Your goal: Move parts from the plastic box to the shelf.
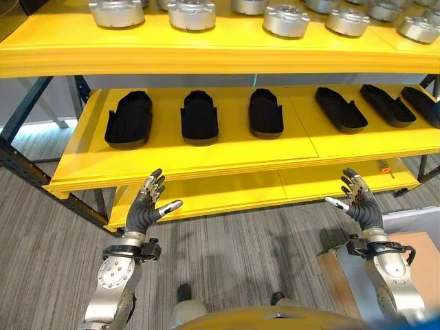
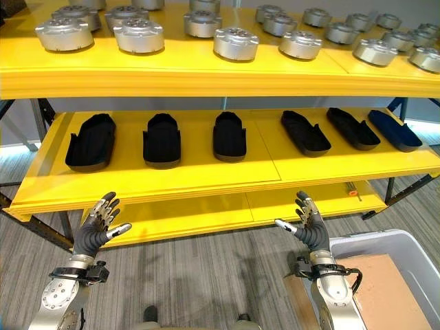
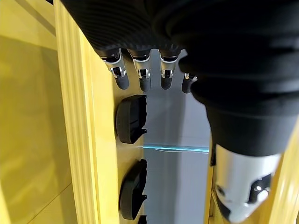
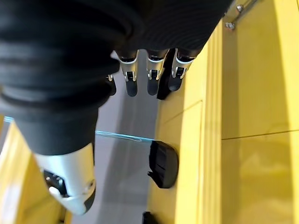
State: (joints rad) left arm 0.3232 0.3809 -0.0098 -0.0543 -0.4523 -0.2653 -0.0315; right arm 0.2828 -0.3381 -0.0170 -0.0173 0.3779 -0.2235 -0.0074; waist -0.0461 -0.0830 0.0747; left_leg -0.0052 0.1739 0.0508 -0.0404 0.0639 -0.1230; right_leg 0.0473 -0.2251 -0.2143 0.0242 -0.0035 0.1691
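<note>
Yellow shelf [image 2: 206,179] spans the frame w/ a grey striped floor [image 2: 206,275] below. Silver round parts [image 2: 236,43] line the top tier across the upper edge; black elongated parts [image 2: 229,135] sit in a row on the mid tier, centre frame. Plastic box [image 2: 392,242] at lower right, w/ a brown sheet [image 2: 385,289] inside. Left hand [image 2: 93,230] lower left and right hand [image 2: 309,227] lower right — both w/ fingers spread, holding nothing, just in front of the shelf edge.
</note>
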